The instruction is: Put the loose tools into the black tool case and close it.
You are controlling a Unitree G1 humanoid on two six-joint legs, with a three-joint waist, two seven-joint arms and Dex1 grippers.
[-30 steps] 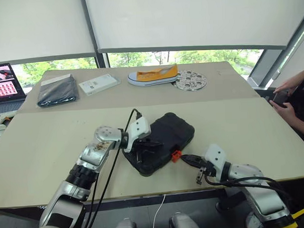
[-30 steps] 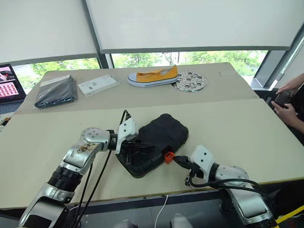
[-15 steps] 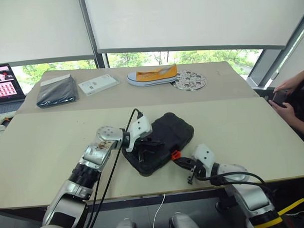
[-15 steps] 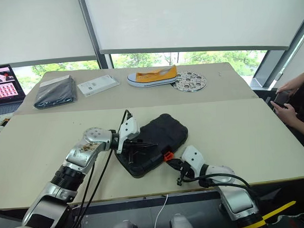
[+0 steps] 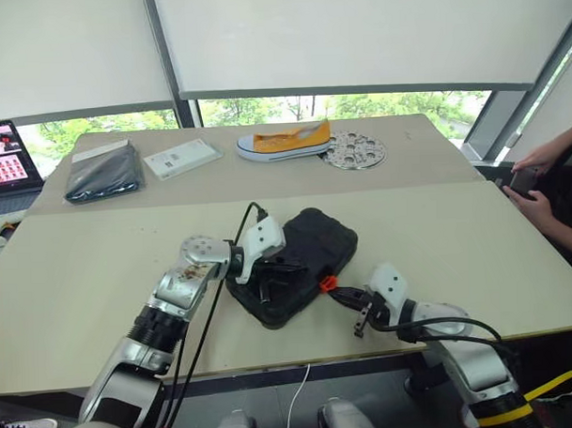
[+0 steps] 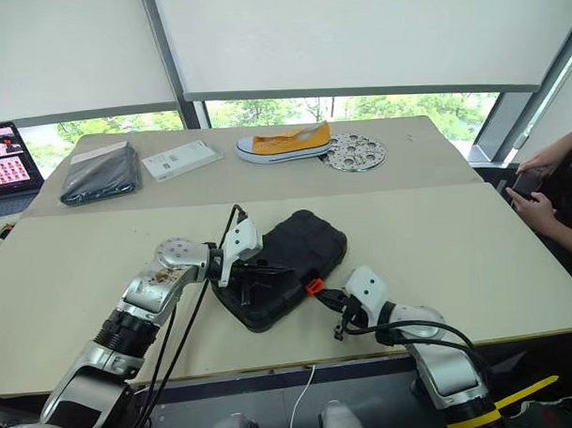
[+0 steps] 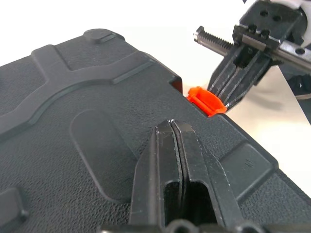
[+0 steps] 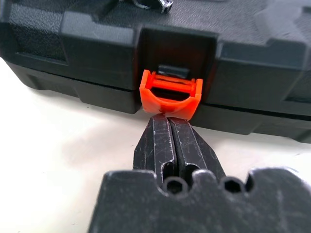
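The black tool case lies closed on the near part of the table, its two halves together. The left arm reaches in from the left, and the left gripper, fingers pressed together, rests tip-down on the case lid. The right gripper, also pressed together, points level at the case's front edge, tips touching the small orange latch.

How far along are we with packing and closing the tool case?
Done: the black tool case lies with its lid down, and no loose tools lie on the table. In hand: the shut left tool rests on the lid, while the shut right tool has its tips at the orange latch. Left: that latch sticks out from the case edge, so it looks not yet snapped.
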